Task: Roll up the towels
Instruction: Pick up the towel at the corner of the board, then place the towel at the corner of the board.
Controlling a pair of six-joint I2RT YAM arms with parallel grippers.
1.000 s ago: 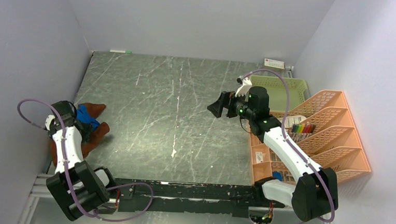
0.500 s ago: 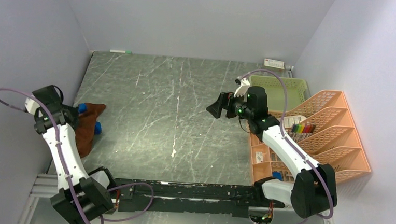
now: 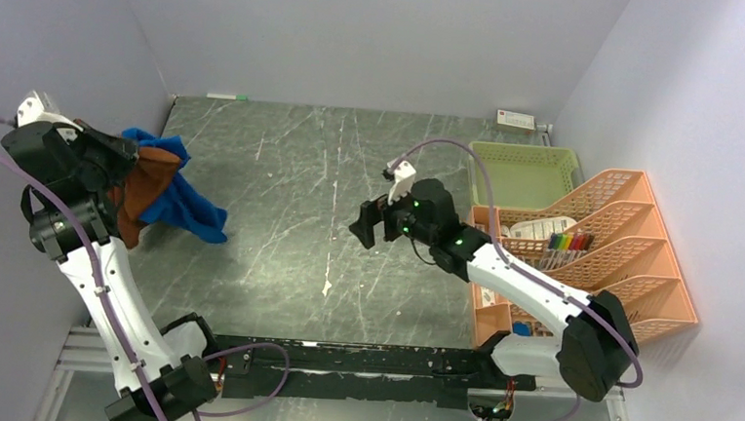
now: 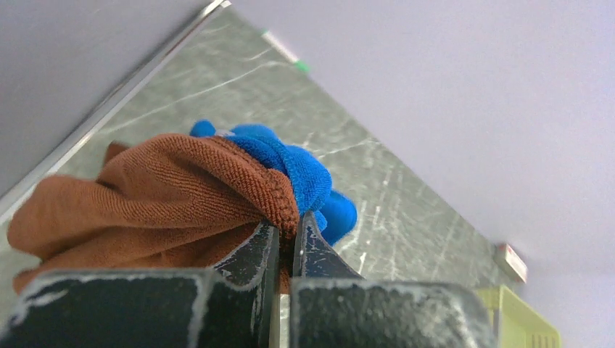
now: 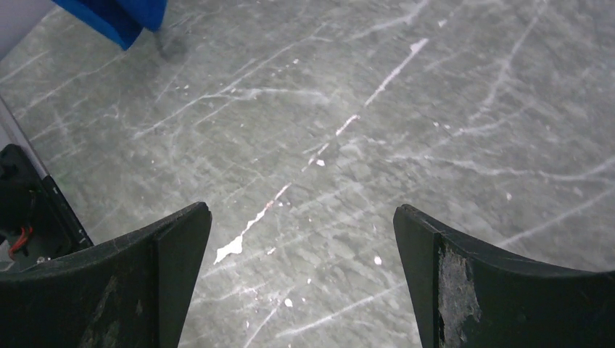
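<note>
- Top external view: rust-brown towel and blue towel hung bunched together over the table's far-left part, near the wall. The blue corner trailed lowest, and contact with the surface could not be told.
- Left gripper: clenched on the rust-brown towel's hem, with blue cloth draped across the same fold. Whether blue was pinched too could not be told.
- Right gripper: fingers spread wide, holding nothing, over bare table near centre, well apart from both towels.
- Handling, as a judgement: bring the bundle to mid-table and lower it gently. Let the free gripper take the blue corner to part the pair. Each towel wants laying flat before rolling.
</note>
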